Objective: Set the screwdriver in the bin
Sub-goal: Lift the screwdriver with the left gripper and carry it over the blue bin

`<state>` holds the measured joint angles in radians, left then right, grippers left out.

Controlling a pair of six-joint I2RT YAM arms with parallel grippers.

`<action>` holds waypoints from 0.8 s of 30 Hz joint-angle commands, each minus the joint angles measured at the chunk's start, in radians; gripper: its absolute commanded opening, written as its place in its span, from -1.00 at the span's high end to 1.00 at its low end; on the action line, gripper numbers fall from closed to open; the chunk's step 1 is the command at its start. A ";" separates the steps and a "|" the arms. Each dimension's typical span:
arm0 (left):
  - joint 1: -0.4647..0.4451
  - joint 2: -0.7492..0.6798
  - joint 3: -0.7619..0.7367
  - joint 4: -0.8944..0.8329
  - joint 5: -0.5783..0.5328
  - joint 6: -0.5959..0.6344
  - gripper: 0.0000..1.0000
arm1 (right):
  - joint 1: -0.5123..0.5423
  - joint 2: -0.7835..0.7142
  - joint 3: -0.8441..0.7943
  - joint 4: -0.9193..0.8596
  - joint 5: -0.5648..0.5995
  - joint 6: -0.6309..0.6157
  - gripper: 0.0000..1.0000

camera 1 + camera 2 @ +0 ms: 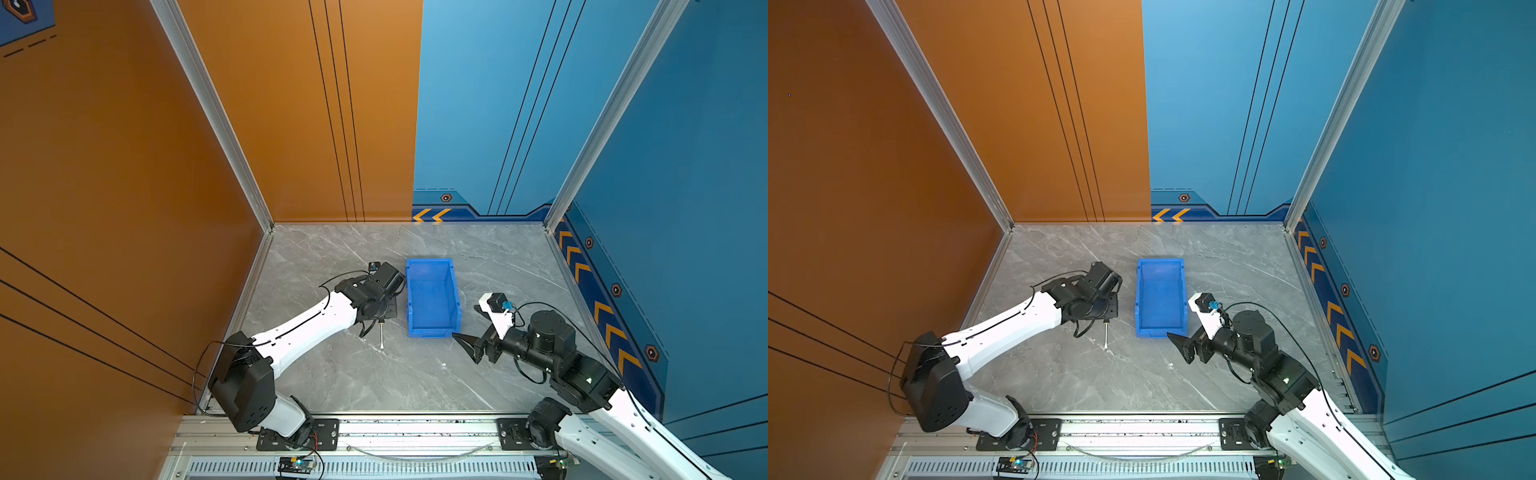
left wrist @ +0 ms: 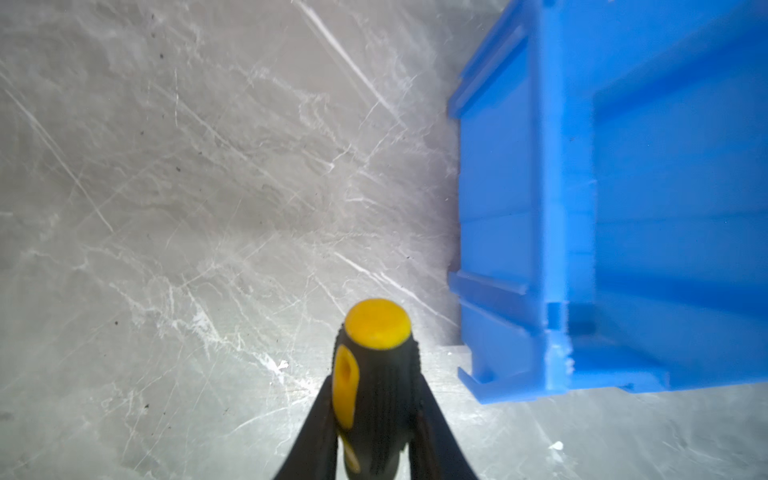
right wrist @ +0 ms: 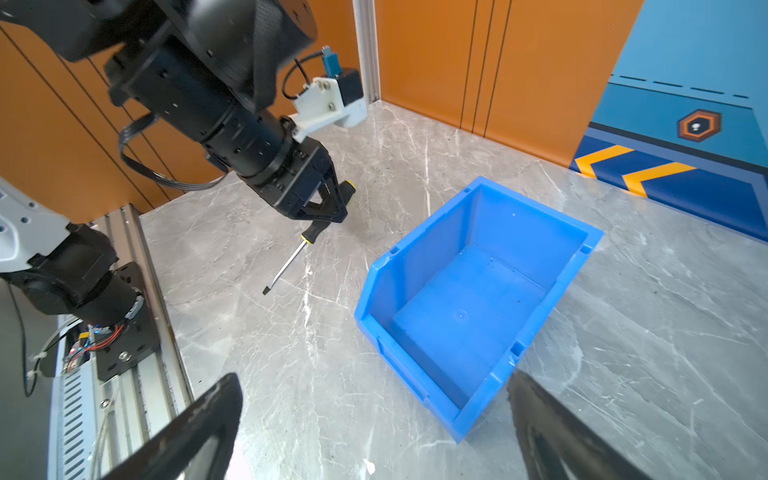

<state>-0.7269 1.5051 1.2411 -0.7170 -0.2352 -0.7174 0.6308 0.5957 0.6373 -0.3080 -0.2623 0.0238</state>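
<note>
Screwdriver (image 3: 314, 230) is gripped at the handle by the left end effector (image 3: 330, 205), just beside the empty bin (image 3: 419, 249). Right end effector (image 1: 467, 347) is seen open. Carry-over and release are outstanding.

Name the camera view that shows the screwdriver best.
The right wrist view: the screwdriver shows handle, shaft and flat tip there, with the handle clamped in the left tool. Both top views show only its thin shaft, the handle hidden. The left wrist view shows only the handle's yellow-capped end.

Grey marble tabletop (image 1: 374, 374) — orange wall (image 1: 104, 166) L, blue wall (image 1: 685, 166) R, alu frame (image 1: 212, 108).
</note>
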 commanded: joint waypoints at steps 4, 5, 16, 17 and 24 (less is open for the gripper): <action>-0.008 0.078 0.181 -0.025 0.013 0.088 0.75 | -0.035 0.001 0.023 -0.018 0.059 0.004 -1.00; -0.011 0.091 0.206 -0.025 0.023 0.091 0.75 | -0.038 0.006 0.029 -0.017 0.065 -0.002 -1.00; -0.053 0.263 0.450 -0.001 0.097 0.102 0.75 | -0.119 0.066 0.058 0.009 0.046 0.002 -1.00; -0.055 0.280 0.466 0.002 0.103 0.096 0.75 | -0.124 0.069 0.059 0.009 0.047 0.002 -1.00; -0.069 0.392 0.558 0.043 0.119 0.035 0.75 | -0.162 0.070 0.052 0.011 0.041 0.014 -1.00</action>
<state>-0.7811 1.8679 1.7527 -0.6922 -0.1360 -0.6548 0.4808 0.6659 0.6647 -0.3061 -0.2283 0.0238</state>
